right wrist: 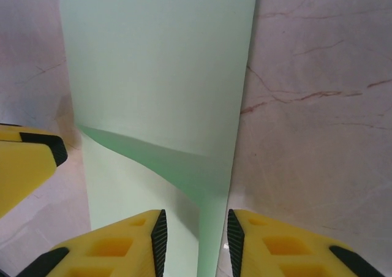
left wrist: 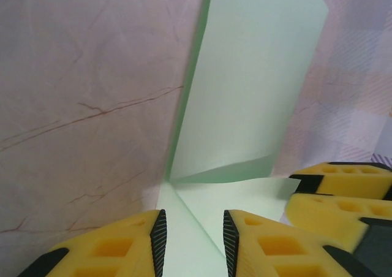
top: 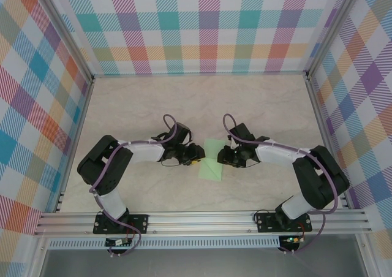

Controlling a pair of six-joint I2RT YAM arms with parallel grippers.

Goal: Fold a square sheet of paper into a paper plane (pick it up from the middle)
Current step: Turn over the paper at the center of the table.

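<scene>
Since one flap stands up from its crease, the paper (top: 212, 159) lies in the middle of the table (top: 153, 105), between both arms. Item: left gripper (left wrist: 194, 231), jaws slightly spread over one edge, nothing pinched. Item: right gripper (right wrist: 196, 231), likewise opposite, probably placed to flatten the fold.

The left gripper (top: 197, 158) and right gripper (top: 225, 156) crowd the sheet (top: 212, 162) from either side, jaws over its edges. Beyond it the bench (top: 202, 99) lies open to the far wall (top: 208, 26).
</scene>
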